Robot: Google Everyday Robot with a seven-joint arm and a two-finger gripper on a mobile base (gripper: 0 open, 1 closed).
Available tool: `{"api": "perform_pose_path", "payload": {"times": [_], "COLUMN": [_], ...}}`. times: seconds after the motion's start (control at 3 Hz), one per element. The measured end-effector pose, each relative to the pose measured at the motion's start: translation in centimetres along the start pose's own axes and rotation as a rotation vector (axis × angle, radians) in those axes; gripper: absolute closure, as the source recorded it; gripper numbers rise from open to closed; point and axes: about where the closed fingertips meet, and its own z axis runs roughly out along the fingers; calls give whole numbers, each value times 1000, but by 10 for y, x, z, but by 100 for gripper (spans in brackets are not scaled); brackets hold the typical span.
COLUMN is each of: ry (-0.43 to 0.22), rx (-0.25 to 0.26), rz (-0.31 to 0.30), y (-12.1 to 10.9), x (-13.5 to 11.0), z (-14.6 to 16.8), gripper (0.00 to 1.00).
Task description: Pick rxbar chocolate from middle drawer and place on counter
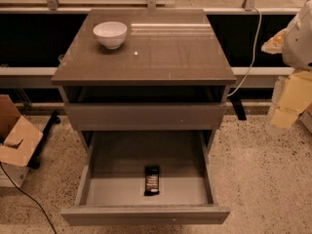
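The rxbar chocolate (152,180), a small black wrapper with pale lettering, lies flat on the grey floor of the middle drawer (145,215). That drawer is pulled far out toward the camera. Above it is a shut drawer front, and on top sits the glossy grey-brown counter (161,52). My gripper (291,101) hangs at the right edge of the view, beside the cabinet higher than the counter top. It is well away from the bar and holds nothing that I can see.
A white bowl (110,34) stands on the counter's back left. An open cardboard box (17,138) sits on the speckled floor to the left, with a dark cable (29,199) trailing past it. A white cable (251,52) hangs behind the cabinet on the right.
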Motion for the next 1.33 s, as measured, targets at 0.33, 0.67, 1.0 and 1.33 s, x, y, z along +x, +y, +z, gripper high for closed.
{"api": "perform_pose_path", "payload": {"times": [0.33, 0.67, 1.0, 1.33], "ry": [-14, -82, -154, -190], "rx": [7, -5, -15, -11], "rz": [-2, 0, 17, 50], "y": [0, 3, 8, 11], "x": [-2, -3, -6, -5], "z": [0, 14, 37, 68], "gripper": [0, 0, 0, 0]}}
